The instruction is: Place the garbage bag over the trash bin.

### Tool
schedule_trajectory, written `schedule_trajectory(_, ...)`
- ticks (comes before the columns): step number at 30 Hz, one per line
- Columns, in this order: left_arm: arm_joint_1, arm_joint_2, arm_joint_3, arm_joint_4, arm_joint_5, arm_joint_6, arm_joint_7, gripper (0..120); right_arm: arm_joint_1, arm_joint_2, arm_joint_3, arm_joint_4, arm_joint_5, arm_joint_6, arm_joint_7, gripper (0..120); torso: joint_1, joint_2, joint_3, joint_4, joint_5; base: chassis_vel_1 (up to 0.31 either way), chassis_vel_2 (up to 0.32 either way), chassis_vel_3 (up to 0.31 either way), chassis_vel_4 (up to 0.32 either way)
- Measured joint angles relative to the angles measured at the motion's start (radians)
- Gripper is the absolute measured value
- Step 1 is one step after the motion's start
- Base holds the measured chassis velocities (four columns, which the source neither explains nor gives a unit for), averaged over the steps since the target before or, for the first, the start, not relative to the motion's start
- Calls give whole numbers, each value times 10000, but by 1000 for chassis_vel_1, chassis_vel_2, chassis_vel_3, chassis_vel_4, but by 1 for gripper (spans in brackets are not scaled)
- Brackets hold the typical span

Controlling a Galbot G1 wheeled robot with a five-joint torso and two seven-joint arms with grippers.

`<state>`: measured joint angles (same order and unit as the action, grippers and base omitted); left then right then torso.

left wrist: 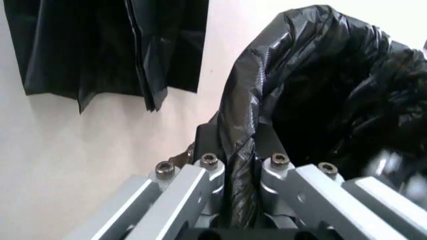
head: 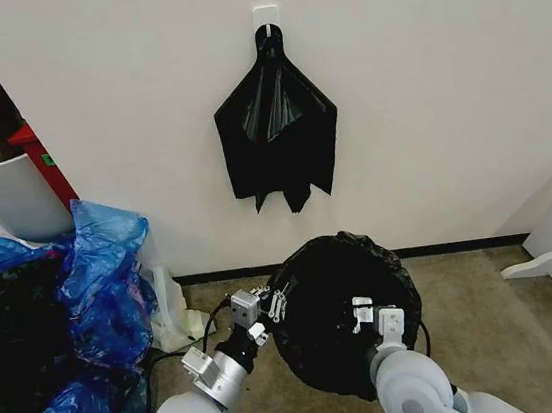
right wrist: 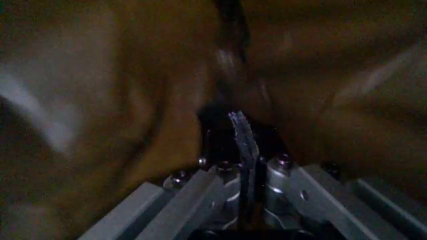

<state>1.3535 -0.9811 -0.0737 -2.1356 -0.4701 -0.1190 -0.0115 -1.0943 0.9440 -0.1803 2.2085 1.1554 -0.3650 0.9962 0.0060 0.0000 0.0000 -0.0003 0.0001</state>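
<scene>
— How far along?

— My left tool (head: 274,302) and right tool (head: 362,313) are each clamped on the garbage bag (head: 341,309), spread between them above the floor. I judge fitting unfinished; the trash bin is hidden.

— What's left?

— Seating, releasing.

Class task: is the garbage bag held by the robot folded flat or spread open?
Spread open: the garbage bag balloons into a round dome between the left hand and right hand.
</scene>
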Motion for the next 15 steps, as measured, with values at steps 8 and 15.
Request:
schedule_trajectory(8, 78, -44, 269, 159, 444, -2, 256, 4, 200, -105, 106, 577, 294, 14, 31, 0, 0, 0, 0, 0, -1, 0, 0, 0, 0)
schedule_trajectory(15, 146, -23, 281, -27, 454, -20, 336, 4, 306, 181, 67, -161, 195, 14, 111, 0, 0, 0, 0, 1, -1, 0, 0, 0, 0)
